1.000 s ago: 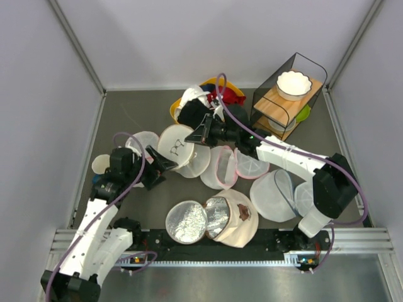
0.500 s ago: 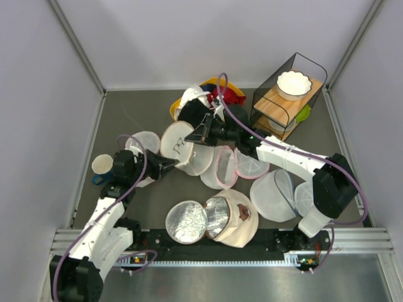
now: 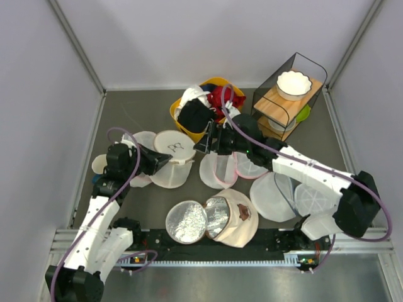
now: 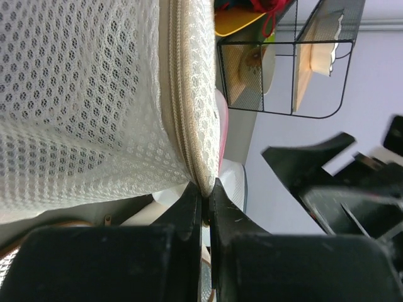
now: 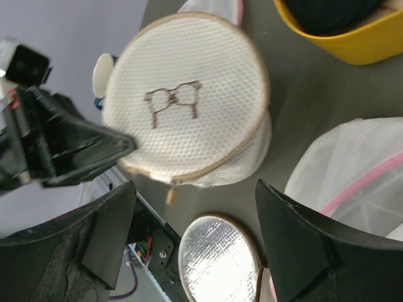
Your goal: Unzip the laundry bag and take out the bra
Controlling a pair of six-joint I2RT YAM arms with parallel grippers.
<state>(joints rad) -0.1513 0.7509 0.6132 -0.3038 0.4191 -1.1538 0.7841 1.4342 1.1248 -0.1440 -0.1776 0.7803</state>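
Note:
The laundry bag (image 3: 173,158), a cream mesh drum with a black glasses mark on its flat face, hangs left of centre over the table. My left gripper (image 3: 162,161) is shut on its left rim. In the left wrist view the jaws pinch the zip seam (image 4: 204,187) of the laundry bag (image 4: 94,94). My right gripper (image 3: 204,143) hangs open just right of the bag, touching nothing. The right wrist view looks down on the laundry bag (image 5: 189,119), its zip pull (image 5: 170,195) dangling at the near edge, the right gripper (image 5: 195,189) spread wide above. The bra is hidden.
A yellow tub (image 3: 179,113) of clothes stands behind the bag, a wire rack (image 3: 280,104) with a white bowl at back right. Pink-trimmed mesh bags (image 3: 220,170) and flat white discs (image 3: 277,195) lie to the right. A silver disc (image 3: 187,221) lies near the front edge.
My left gripper closed on the bag's rim. My right gripper let go of the bag and drew back to the right. The bag is still tilted, held up by my left gripper.

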